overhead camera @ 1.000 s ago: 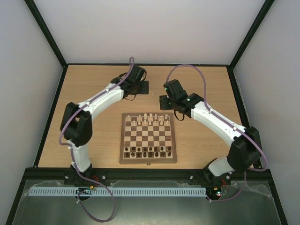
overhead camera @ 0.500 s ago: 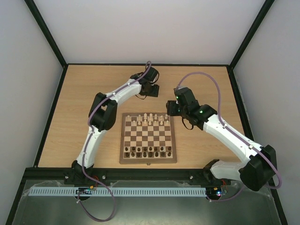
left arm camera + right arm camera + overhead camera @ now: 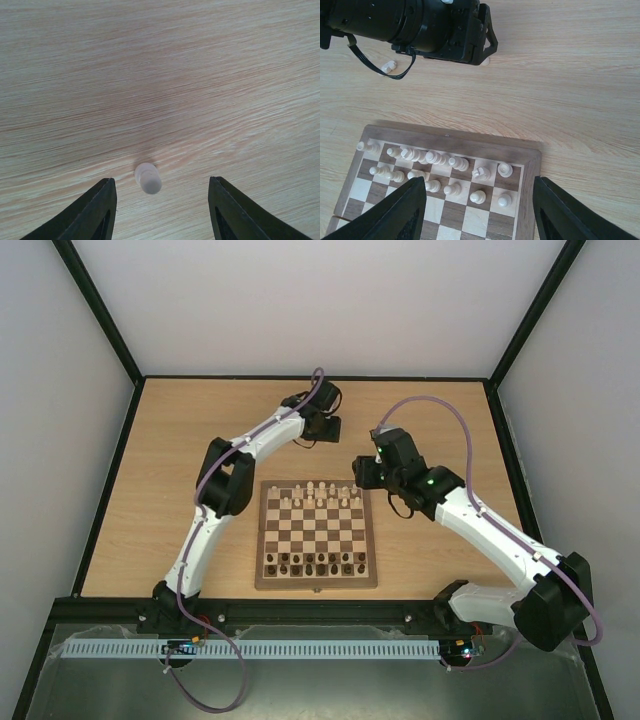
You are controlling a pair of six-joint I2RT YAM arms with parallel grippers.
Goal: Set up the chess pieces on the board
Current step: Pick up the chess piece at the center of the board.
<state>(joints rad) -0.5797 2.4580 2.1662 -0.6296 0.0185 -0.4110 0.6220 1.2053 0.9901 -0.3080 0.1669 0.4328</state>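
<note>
Where the top camera looks down, the square wooden board (image 3: 316, 583) sits mid-tabletop (image 3: 440, 410), nearer its near edge. The tabletop is pale, matt, with fine straight grain. The board has cream and dark brown squares inside a mid-brown frame.

- Pale chess pieces (image 3: 320, 495): small, turned and smooth, on the board's two far rows.
- Dark chess pieces (image 3: 315, 562): along the near rows.
- Loose pale piece (image 3: 148, 178): rounded and glossy, on bare tabletop between the board's far edge and the tabletop's far edge. Upright or lying, cannot tell.
- Second loose pale piece (image 3: 388, 65): on the tabletop beyond the board's far left corner.
- Left gripper (image 3: 322, 428): black tapered fingers (image 3: 95, 210) spread, flanking the first loose piece without touching it.
- Right gripper (image 3: 362, 469): jaws spread wide, empty, above the board's far right corner.
</note>
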